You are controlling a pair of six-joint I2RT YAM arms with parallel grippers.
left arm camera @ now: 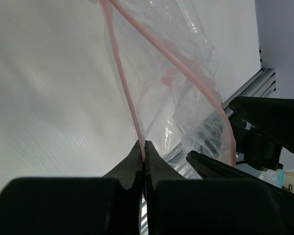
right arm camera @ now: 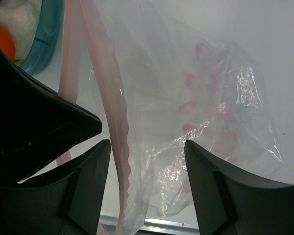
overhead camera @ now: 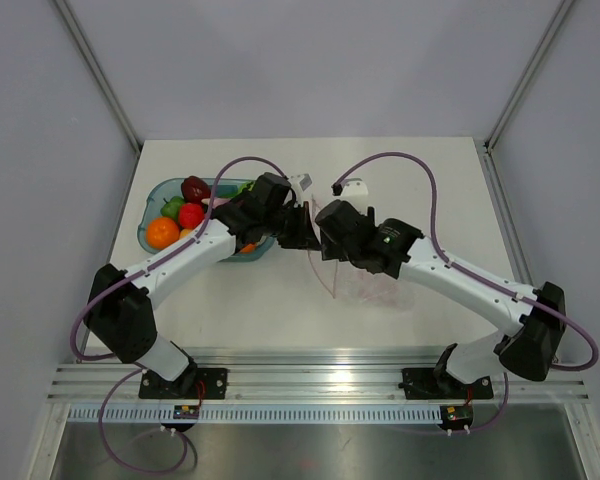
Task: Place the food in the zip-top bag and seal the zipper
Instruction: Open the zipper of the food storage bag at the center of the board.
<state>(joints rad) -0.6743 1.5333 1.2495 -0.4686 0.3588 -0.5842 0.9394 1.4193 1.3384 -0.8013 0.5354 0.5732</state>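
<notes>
The clear zip-top bag (overhead camera: 372,286) hangs between both grippers over the middle of the table. My left gripper (left arm camera: 145,145) is shut on one pink strip of the zipper (left arm camera: 121,78); the zipper's other strip curves off to the right. My right gripper (right arm camera: 147,147) is open, its fingers standing either side of the zipper (right arm camera: 113,115) and the bag's (right arm camera: 215,103) film without pinching it. In the top view the left gripper (overhead camera: 298,230) and right gripper (overhead camera: 322,238) nearly touch. The food (overhead camera: 163,232), orange, red and green pieces, lies in the teal tray (overhead camera: 150,205).
The teal tray's rim (right arm camera: 46,44) shows at the upper left of the right wrist view, with an orange piece (right arm camera: 0,45) and a white one (right arm camera: 20,17) inside. The small white pieces behind the grippers are parts of my own wrists. The aluminium rail (overhead camera: 320,385) runs along the near edge.
</notes>
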